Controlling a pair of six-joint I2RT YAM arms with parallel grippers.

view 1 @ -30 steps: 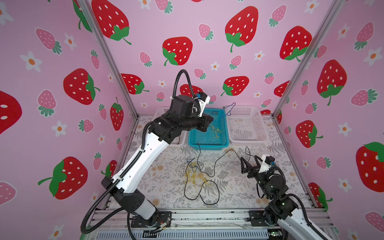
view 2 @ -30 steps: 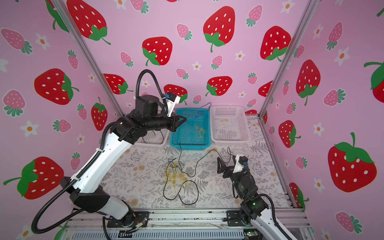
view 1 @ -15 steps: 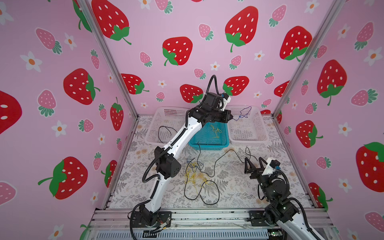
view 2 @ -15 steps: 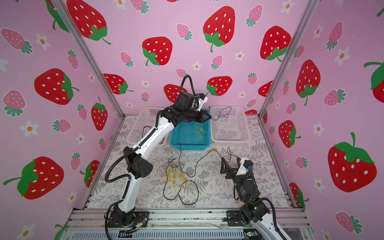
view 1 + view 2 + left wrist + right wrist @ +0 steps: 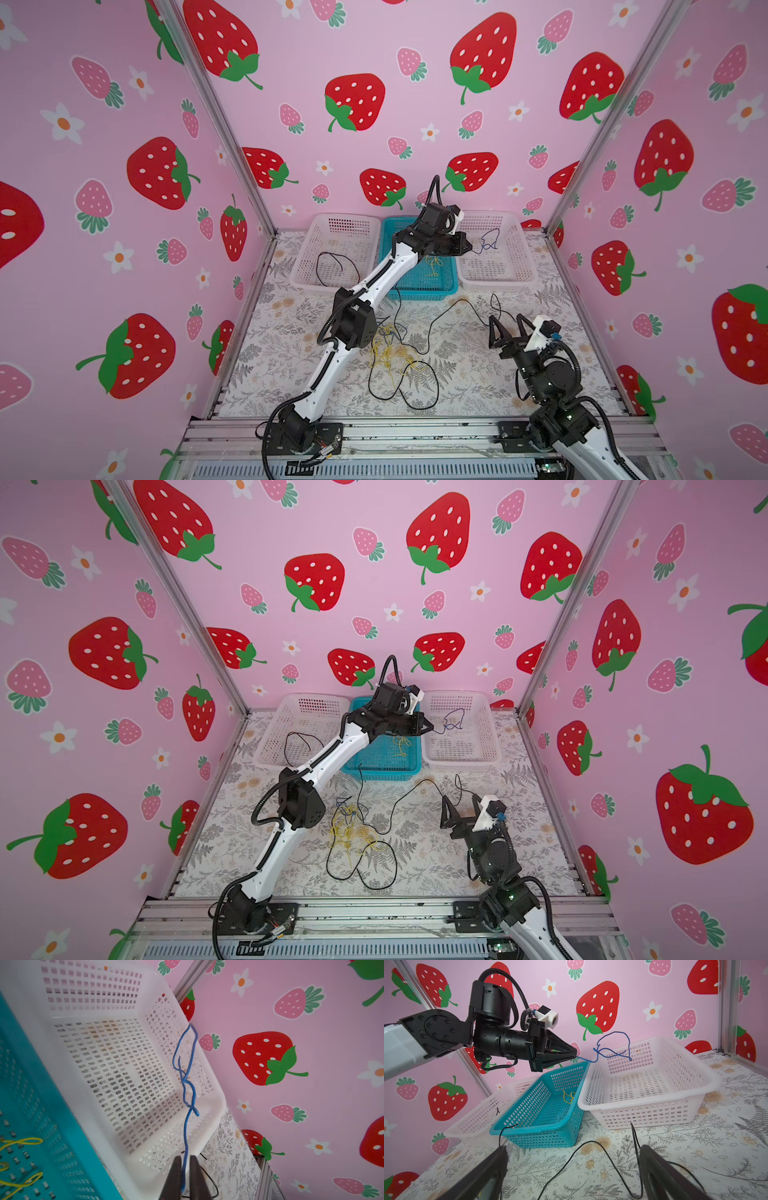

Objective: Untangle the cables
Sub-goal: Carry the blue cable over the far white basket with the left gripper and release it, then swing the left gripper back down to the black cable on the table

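Over the far-right white basket reaches the left gripper, its jaws a narrow gap apart with the end of a blue cable between them; whether they pinch it I cannot tell; the right gripper hovers above the tabletop, jaws spread wide and empty, beside a black cable; yellow and black cables lie tangled mid-tabletop; a yellow cable lies in the teal basket.
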